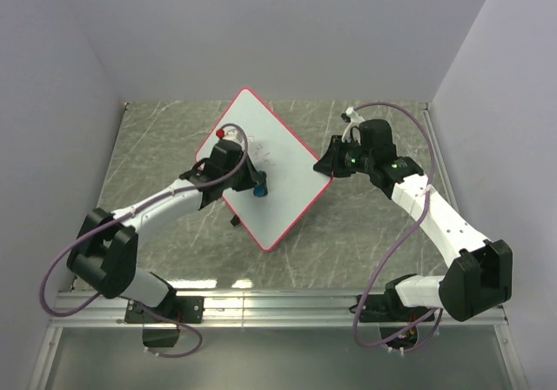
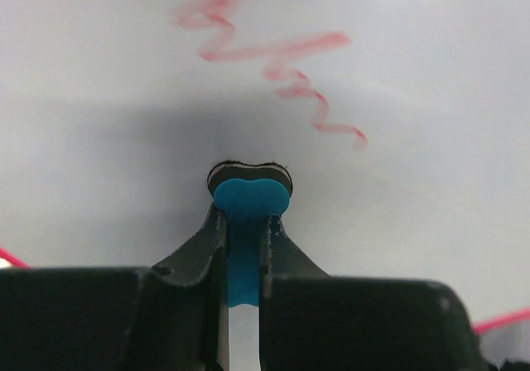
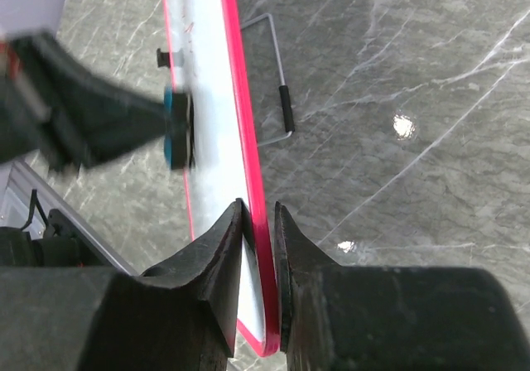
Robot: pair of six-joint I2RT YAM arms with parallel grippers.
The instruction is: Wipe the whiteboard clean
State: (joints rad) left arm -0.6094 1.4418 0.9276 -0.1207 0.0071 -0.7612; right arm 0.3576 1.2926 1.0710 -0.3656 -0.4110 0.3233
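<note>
where red squiggles (image 2: 277, 48) curl, whiteboard (image 2: 124, 98) gleams glossy.

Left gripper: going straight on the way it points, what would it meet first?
The whiteboard face. The left gripper is shut on a blue eraser whose pad looks to be against it, below the red scribble, though depth is unclear.

White links (image 1: 439, 225), black joints (image 1: 477, 279), purple cables (image 1: 392, 104), black left tool (image 2: 245, 215)

Illegible red scribble (image 2: 273, 48) on whiteboard (image 2: 99, 164)
</note>
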